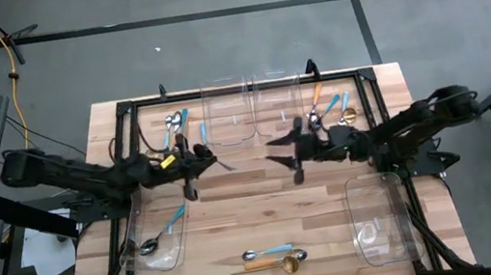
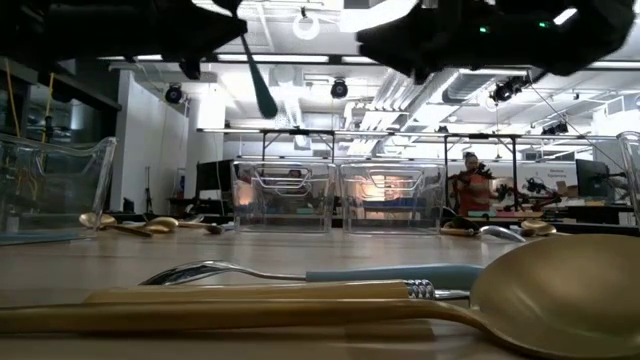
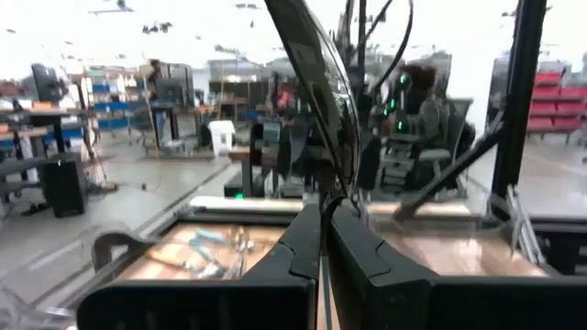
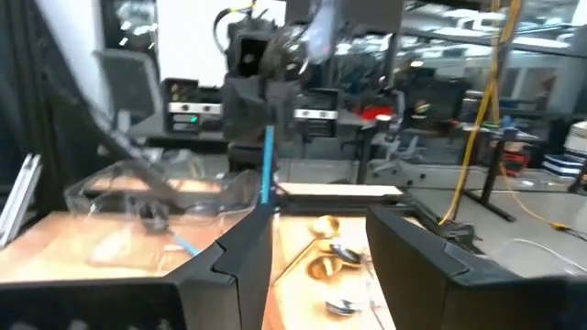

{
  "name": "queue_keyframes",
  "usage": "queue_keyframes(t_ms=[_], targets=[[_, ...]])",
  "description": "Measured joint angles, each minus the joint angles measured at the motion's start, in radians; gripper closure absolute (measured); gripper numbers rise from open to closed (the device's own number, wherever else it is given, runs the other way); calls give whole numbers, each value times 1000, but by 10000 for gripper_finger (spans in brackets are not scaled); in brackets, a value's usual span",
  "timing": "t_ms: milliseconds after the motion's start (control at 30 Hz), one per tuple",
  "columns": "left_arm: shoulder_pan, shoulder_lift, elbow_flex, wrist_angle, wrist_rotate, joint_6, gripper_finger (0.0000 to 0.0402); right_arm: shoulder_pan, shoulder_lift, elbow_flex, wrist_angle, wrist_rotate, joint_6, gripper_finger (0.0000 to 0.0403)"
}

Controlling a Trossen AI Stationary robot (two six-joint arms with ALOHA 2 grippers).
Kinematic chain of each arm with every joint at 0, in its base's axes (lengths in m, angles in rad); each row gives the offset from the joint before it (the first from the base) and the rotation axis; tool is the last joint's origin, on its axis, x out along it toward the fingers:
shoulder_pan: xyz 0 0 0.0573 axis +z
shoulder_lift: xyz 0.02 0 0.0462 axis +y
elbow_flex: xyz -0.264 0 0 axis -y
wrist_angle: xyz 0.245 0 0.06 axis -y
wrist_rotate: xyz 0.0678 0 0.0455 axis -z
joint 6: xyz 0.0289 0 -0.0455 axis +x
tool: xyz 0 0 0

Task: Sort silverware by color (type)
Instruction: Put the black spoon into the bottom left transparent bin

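Table (image 1: 265, 203): both arms meet mid-air above centre. Left gripper (image 1: 213, 158) clamped on blue-handled utensil (image 1: 225, 165); right gripper (image 1: 277, 149) jaws apart, empty. Retreat right arm straight back; you then carry utensil to matching bin.

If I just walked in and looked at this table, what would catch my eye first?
Two dark arms meet nose to nose above the middle of the wooden table. The left gripper is shut on a dark utensil with a blue handle, while the right gripper faces it, open. Next, the clear bins at the far edge, and the gold spoon near the front edge.
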Motion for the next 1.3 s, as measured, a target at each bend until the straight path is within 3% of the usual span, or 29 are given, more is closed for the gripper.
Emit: queue_keyframes(t_ms=[233,1300], targets=[[0,-43,-20,-4,-1,-8,402,0,-73,-91,44,11,24,240],[0,-41,-13,-10,0,-28,401,-3,-67,-90,-29,9,90,240]])
